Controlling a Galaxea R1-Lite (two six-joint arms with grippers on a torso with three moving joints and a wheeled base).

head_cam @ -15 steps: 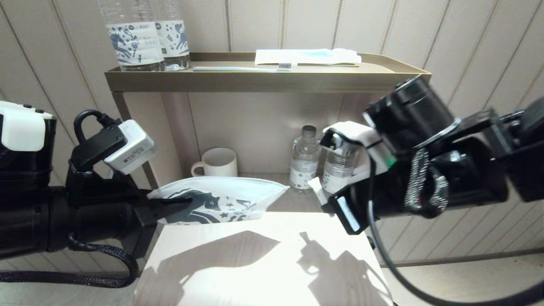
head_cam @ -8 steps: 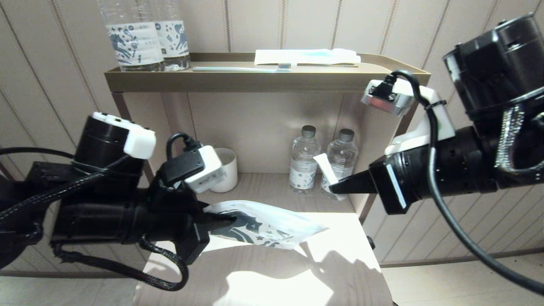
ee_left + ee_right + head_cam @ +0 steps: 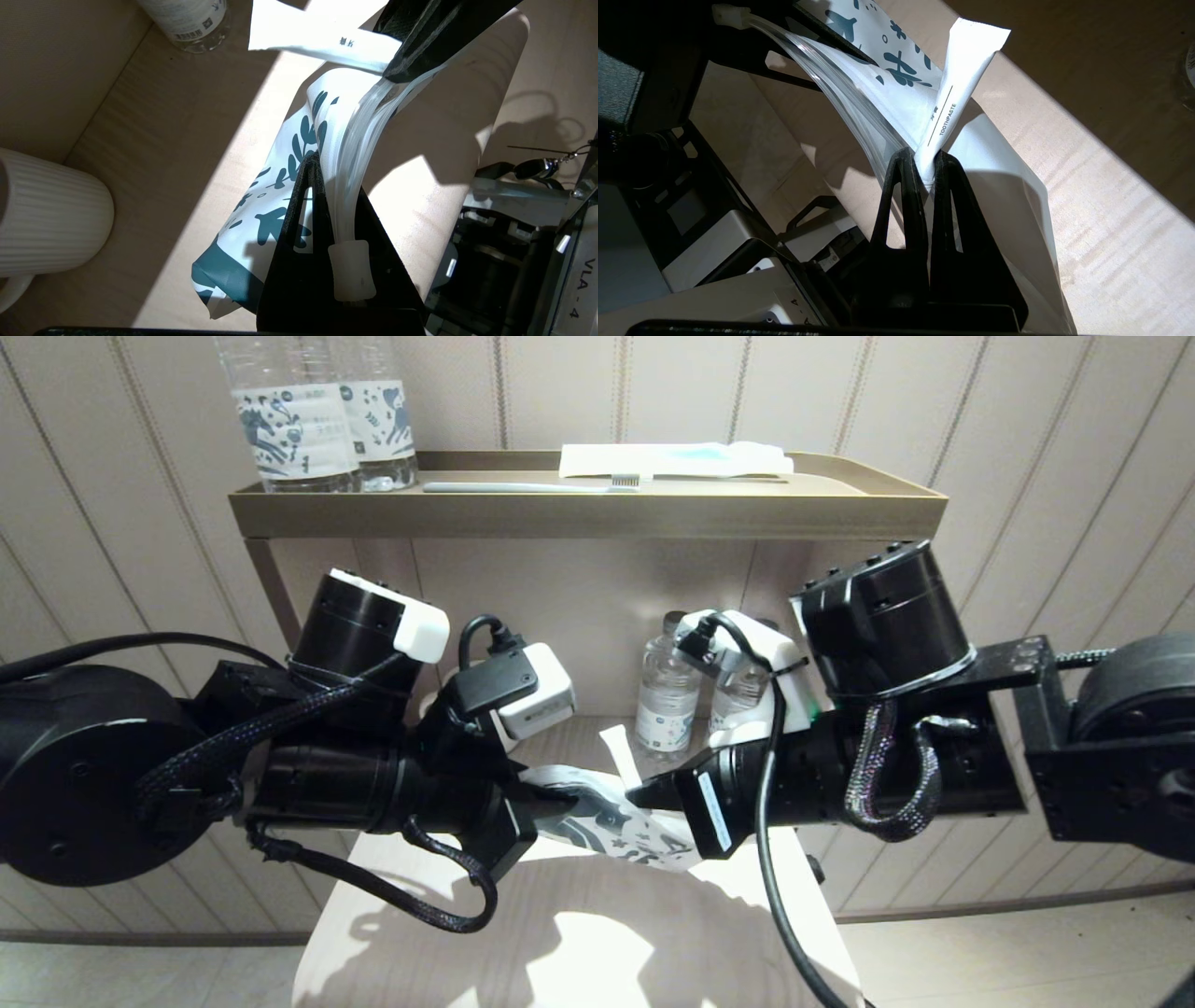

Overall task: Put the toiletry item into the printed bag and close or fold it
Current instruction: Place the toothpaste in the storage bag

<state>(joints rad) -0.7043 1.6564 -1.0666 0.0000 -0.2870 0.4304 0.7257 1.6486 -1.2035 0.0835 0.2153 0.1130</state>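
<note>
White toothpaste sachet (image 3: 957, 88) tilted upright at mouth of horse-printed zip bag (image 3: 616, 817), held above tabletop (image 3: 579, 933).

Both arms were matte black, built of thick cylindrical links. Behind the jaws of the left gripper (image 3: 560, 798) sat a white-and-black camera block with a looped black cable; braided black hose hung under the wrist. The right gripper (image 3: 639, 793) had tapered black fingers (image 3: 903, 196) with slotted cut-outs, a white label strip behind them, and a white bracket above.
</note>
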